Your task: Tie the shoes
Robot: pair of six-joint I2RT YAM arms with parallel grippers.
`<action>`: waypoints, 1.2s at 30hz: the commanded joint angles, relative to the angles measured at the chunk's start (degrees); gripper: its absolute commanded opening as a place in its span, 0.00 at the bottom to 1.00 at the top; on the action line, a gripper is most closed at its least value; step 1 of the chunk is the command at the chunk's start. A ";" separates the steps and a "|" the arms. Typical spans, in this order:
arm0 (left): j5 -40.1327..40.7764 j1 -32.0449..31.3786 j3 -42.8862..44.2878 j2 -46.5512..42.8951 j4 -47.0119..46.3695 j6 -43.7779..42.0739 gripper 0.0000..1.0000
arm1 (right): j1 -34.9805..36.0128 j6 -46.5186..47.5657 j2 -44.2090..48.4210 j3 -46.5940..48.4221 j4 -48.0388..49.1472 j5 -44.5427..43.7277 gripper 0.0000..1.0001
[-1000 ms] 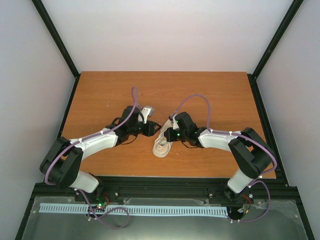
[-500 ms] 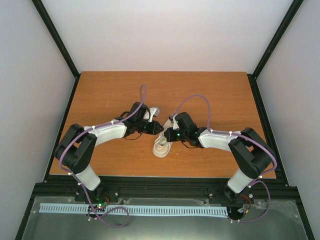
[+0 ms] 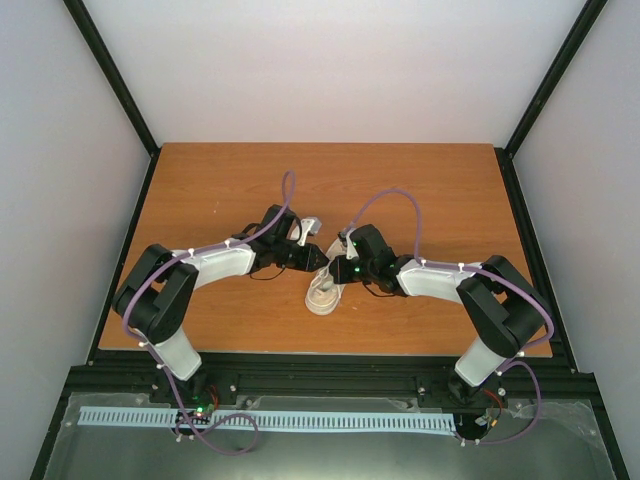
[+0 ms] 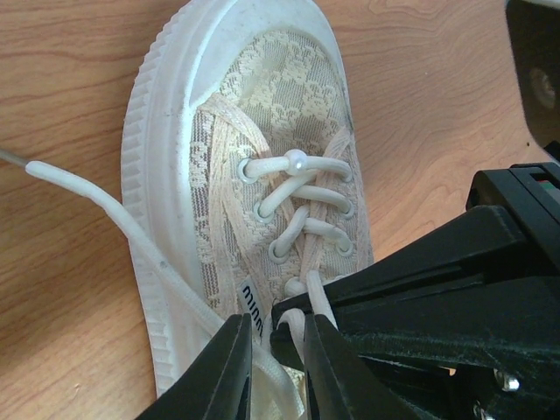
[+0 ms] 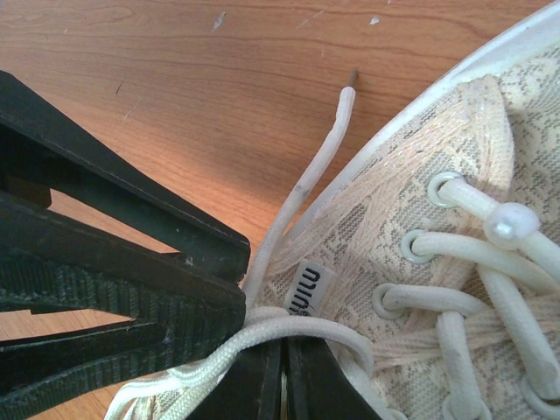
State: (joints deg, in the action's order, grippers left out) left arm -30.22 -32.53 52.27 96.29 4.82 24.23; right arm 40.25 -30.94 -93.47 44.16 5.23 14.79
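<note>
Your left fingers (image 4: 238, 360) are partly open around a lace (image 4: 294, 331) at the sneaker (image 4: 280, 83) tongue; your right fingers (image 5: 296, 392) sit fully closed alongside.

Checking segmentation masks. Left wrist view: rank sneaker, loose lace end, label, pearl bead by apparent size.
1. sneaker
2. loose lace end
3. label, partly hidden at its lower end, so its lead over the bead is unsure
4. pearl bead

The left claw (image 4: 278, 350) hides the sneaker (image 4: 262, 131) heel.
</note>
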 commanded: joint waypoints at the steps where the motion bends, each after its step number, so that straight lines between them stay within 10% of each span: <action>1: -2.38 0.28 2.04 0.63 -0.54 0.43 0.20 | 0.44 0.02 0.15 -0.88 -0.49 -1.75 0.03; 27: -7.16 0.28 1.34 1.98 -4.89 1.86 0.30 | 0.44 0.00 0.17 -0.75 -0.74 -1.62 0.03; 36: -8.83 0.29 1.47 3.20 -5.68 2.12 0.20 | 0.44 0.08 0.30 -0.83 -0.76 -1.81 0.03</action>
State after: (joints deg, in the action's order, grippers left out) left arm -36.01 -31.97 52.27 98.30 1.23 25.80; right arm 40.25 -30.96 -93.47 44.12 4.62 14.11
